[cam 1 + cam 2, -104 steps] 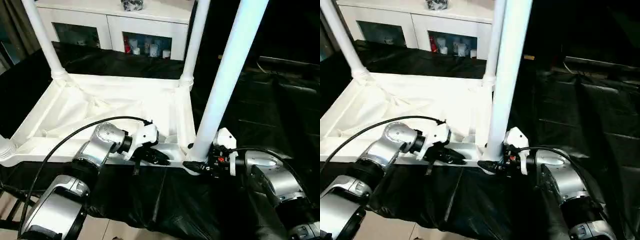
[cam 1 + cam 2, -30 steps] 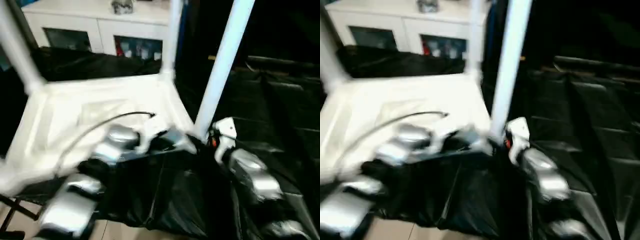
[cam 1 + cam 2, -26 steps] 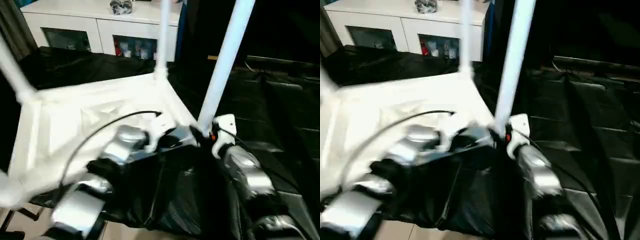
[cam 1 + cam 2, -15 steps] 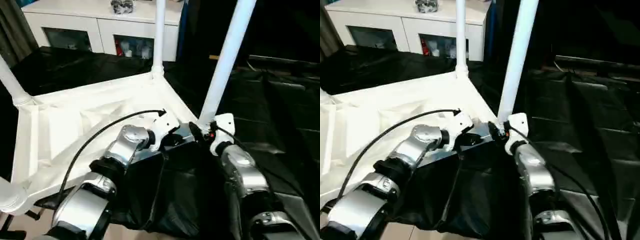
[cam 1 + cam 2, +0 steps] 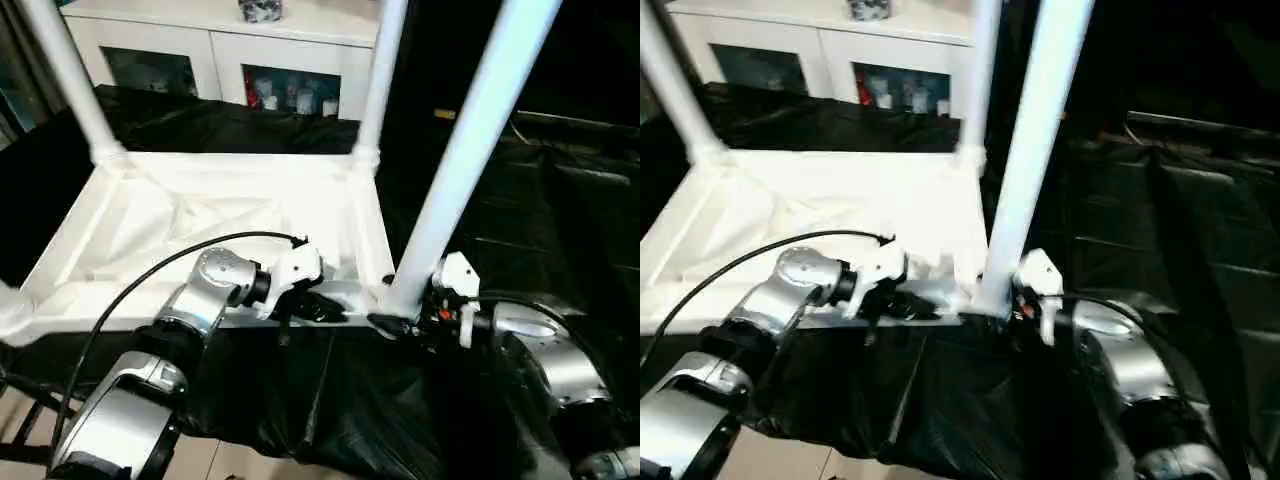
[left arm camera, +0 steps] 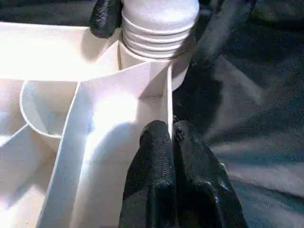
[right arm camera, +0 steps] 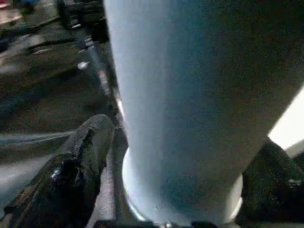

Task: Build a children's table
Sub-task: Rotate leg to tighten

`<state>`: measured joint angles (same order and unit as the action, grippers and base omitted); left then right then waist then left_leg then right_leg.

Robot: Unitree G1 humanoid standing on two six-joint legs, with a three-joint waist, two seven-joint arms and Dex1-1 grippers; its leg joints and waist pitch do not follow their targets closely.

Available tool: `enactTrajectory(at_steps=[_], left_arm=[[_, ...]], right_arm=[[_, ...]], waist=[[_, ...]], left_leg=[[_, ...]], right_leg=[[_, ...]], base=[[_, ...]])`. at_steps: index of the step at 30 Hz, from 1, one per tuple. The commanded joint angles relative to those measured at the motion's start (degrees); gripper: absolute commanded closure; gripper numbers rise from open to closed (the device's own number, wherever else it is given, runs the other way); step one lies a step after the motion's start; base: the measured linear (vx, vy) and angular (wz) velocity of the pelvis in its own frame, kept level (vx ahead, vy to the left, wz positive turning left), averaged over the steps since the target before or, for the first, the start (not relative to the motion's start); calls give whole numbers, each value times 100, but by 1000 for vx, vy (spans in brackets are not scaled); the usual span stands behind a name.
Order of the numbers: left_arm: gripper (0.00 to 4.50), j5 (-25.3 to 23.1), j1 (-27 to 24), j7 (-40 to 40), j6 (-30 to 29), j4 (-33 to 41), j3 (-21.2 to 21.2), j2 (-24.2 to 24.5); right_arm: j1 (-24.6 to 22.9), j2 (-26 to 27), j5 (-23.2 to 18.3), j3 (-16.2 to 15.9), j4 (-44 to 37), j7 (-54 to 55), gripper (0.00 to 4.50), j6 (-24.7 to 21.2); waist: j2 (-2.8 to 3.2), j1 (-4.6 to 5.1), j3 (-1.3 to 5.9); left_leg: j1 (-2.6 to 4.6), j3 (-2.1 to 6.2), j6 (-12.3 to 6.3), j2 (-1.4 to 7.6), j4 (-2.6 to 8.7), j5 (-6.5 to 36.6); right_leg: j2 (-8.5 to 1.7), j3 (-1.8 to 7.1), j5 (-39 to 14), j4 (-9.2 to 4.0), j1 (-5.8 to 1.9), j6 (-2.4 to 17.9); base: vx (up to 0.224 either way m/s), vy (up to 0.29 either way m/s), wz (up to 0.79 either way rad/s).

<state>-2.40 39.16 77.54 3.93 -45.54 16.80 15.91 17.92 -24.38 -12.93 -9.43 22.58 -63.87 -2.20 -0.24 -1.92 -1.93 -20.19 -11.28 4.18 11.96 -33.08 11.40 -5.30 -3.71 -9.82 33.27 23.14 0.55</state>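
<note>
The white tabletop (image 5: 200,215) lies upside down on black sheeting, its ribbed underside up. Legs stand in the far left (image 5: 65,80), far right (image 5: 378,80) and near right (image 5: 470,160) corner sockets. My left gripper (image 5: 325,308) rests on the near rim beside the near right corner. In the left wrist view it (image 6: 170,135) is shut, pinching the thin rim wall. My right gripper (image 5: 400,305) straddles the ribbed base of the near right leg (image 7: 190,95). Its fingers (image 7: 80,161) stand open on either side of the base.
A white cabinet with glass doors (image 5: 250,60) stands behind the tabletop. Black sheeting (image 5: 330,400) hangs over the near edge, with light floor (image 5: 230,465) below it. A black cable (image 5: 150,270) loops over my left forearm. Dark draped surfaces stretch away on the right (image 5: 560,200).
The tabletop swung aside and has come back square to the view. Both grippers sit at the same places, on the near rim and at the near right leg's base.
</note>
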Motion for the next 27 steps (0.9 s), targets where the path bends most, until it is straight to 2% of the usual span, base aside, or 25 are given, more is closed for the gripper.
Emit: enactTrajectory(at_steps=[1, 3, 7, 9, 14, 17, 18, 19, 20, 21, 22, 23, 26, 27], left_arm=[[450, 80, -11, 142, 78, 166, 81, 68], [450, 130, -67, 419, 126, 251, 156, 212], [450, 141, -97, 593, 101, 283, 176, 264], [450, 152, -107, 648, 54, 296, 172, 268], [450, 22, -74, 320, -69, 262, 145, 173], [450, -162, -6, -137, -200, 178, 169, 96], [450, -187, 55, -524, -454, 121, 121, -65], [450, -243, 166, -1239, -939, -21, 64, -431], [450, -243, 166, -1239, -939, -21, 64, -431], [450, -243, 166, -1239, -939, -21, 64, -431], [450, -276, 202, -1520, -1085, -94, 50, -584], [450, -304, 249, -1895, -1211, -228, 29, -824], [450, -284, 319, -2522, -1354, -464, -41, -1278], [450, -278, 327, -2663, -1338, -519, -45, -1409]], right_arm=[[-42, -99, -61, -179, -248, -320, 99, -118], [-73, -241, -33, -325, -381, -504, 121, -233], [-81, -229, -41, -338, -420, -553, 151, -329], [-96, -185, -87, -310, -433, -525, 170, -420], [-113, 66, -81, -143, -291, -19, 177, -572], [-63, 237, 13, -22, -110, 444, 178, -570], [47, 454, 171, 107, 184, 1103, 178, -525], [266, 923, 411, 353, 755, 2400, 178, -433], [266, 923, 411, 353, 755, 2400, 178, -433], [266, 923, 411, 353, 755, 2400, 178, -433], [335, 1104, 482, 417, 942, 2836, 178, -438], [429, 1343, 566, 435, 1170, 3298, 178, -341], [618, 1780, 666, 447, 1512, 4004, 179, -217], [694, 1907, 710, 433, 1596, 4207, 179, -184]], waist=[[-63, -5, 305], [-58, -24, 306], [-51, -22, 298], [-52, -24, 302], [-53, -14, 295], [-65, 37, 260], [-73, 46, 269], [-65, 83, 248], [-53, 103, 231], [-76, 146, 258], [-77, 163, 256], [-55, 200, 242], [-56, 217, 272], [-53, 218, 271]], left_leg=[[6, 13, -608, 163, 340, 950], [9, 12, -607, 161, 337, 927], [10, 14, -535, 164, 345, 984], [14, 18, -504, 163, 347, 951], [12, 17, -458, 155, 348, 959], [27, 45, -263, 136, 376, 1367], [24, 52, -218, 136, 378, 1345], [12, 56, -116, 131, 393, 1416], [29, 53, -38, 120, 394, 1487], [19, 111, 60, 100, 400, 1609], [0, 111, 48, 106, 407, 1586], [29, 88, 31, 113, 404, 1651], [42, 82, 10, 94, 381, 1613], [26, 78, -43, 88, 383, 1599]], right_leg=[[-248, 209, -850, -295, -300, 1465], [-244, 208, -819, -285, -301, 1471], [-245, 207, -909, -295, -291, 1457], [-245, 208, -857, -284, -295, 1472], [-251, 209, -842, -289, -296, 1490], [-265, 215, -1629, -377, -268, 1281], [-273, 221, -1678, -375, -274, 1242], [-264, 218, -1892, -385, -242, 1179], [-264, 216, -2097, -414, -209, 1130], [-265, 191, -2425, -442, -260, 952], [-253, 196, -2294, -428, -261, 949], [-244, 211, -2143, -436, -203, 1025], [-242, 215, -1909, -432, -213, 1129], [-227, 211, -1796, -434, -230, 1138]], base=[[0, 0, 0], [0, 0, 0], [0, 0, 0], [0, 0, 0], [0, 0, 0], [0, 0, 0], [0, 0, 0], [0, 0, 0], [0, 0, 0], [0, 0, 0], [0, 0, 0], [0, 0, 0], [0, 0, 0], [0, 0, 0]])
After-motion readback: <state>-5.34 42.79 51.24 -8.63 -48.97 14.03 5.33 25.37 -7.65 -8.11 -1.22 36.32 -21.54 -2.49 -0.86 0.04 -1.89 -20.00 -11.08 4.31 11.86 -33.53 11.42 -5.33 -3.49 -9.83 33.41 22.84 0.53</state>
